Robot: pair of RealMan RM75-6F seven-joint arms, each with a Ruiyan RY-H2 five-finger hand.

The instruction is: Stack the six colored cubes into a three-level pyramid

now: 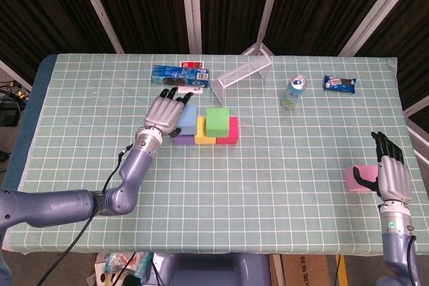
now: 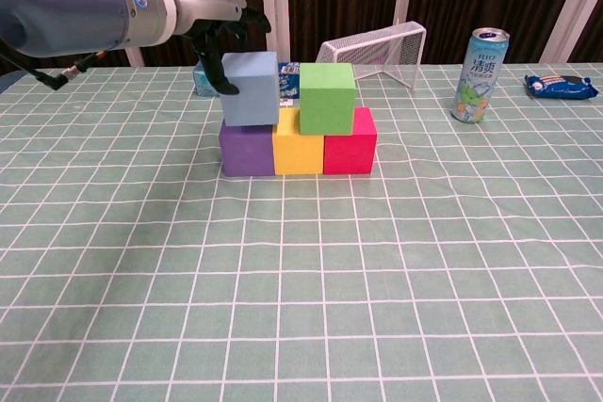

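Nearest the robot, at the right front of the green checked tablecloth (image 1: 281,179), the right hand (image 1: 387,169) is held level, pointing forward, with its dark fingers apart; a pink cube (image 1: 356,179) lies just beside its thumb, and whether they touch cannot be told, so the hand appears to hold nothing. Farther in, near the middle of the table, three foam cubes sit in a touching row: a purple cube (image 2: 247,149) on the left, a yellow cube (image 2: 299,146) in the centre and a red cube (image 2: 350,141) on the right. On top of that row rests a green cube (image 2: 327,97), straddling the yellow and red ones. Beside it, the left hand (image 2: 223,37) grips a light blue cube (image 2: 251,88) from above and from the left, with dark fingers on its side; the cube sits slightly tilted over the purple and yellow cubes, close to the green one. Beyond the stack lie a blue snack packet (image 1: 178,75) and a small white toy goal with a net. To the right stands an upright drink can (image 2: 479,74), and farthest right lies a small blue wrapped snack (image 1: 339,84).
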